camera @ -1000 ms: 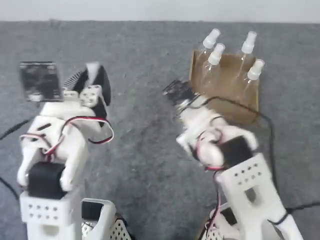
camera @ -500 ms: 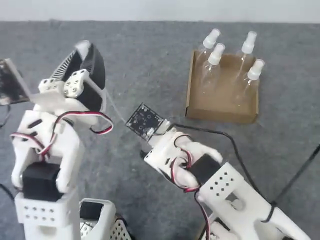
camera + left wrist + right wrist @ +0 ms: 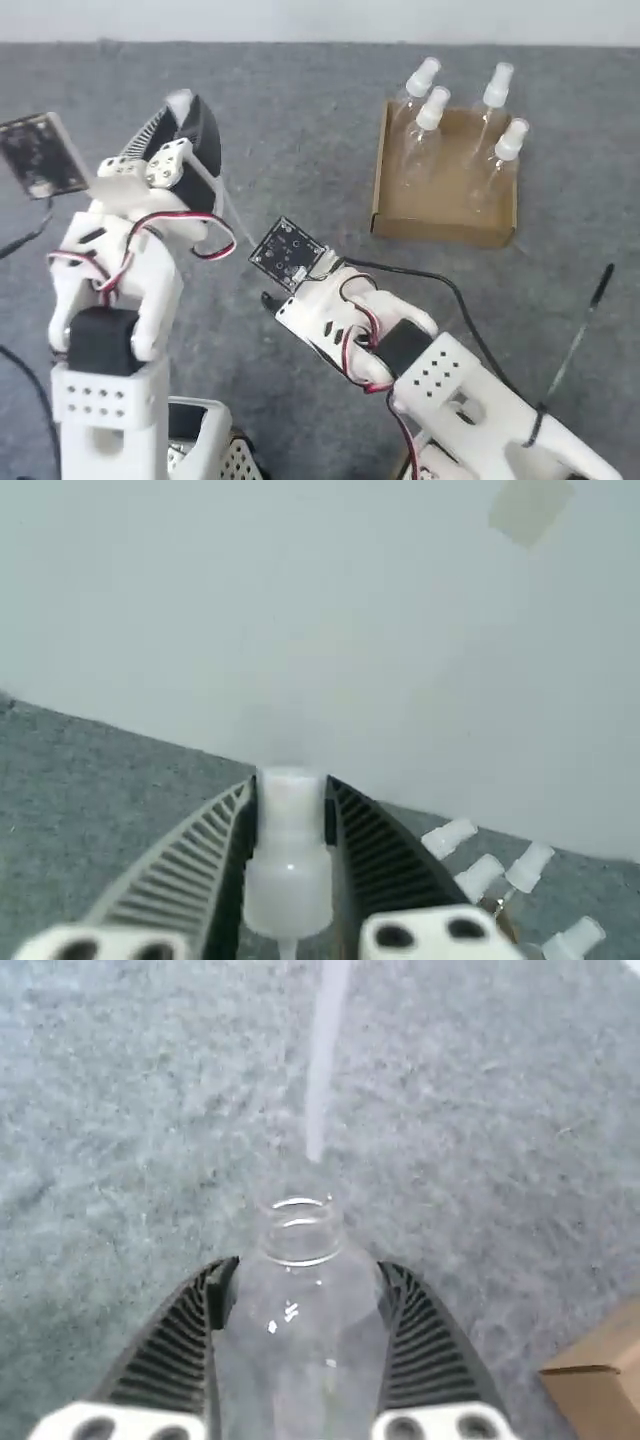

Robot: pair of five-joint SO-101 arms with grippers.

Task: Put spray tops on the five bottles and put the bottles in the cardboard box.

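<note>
Right gripper [image 3: 303, 1270] clamping bottle [image 3: 300, 1340] swung from cardboard box [image 3: 440, 226] toward left gripper [image 3: 290, 785] clamping spray top [image 3: 289, 875]; final capping likely next.

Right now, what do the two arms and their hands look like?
The left arm and right arm are white plastic with black motors and red, white and black cables. The left hand and right hand have dark ribbed fingers. A dark circuit board sits at each wrist.
</note>
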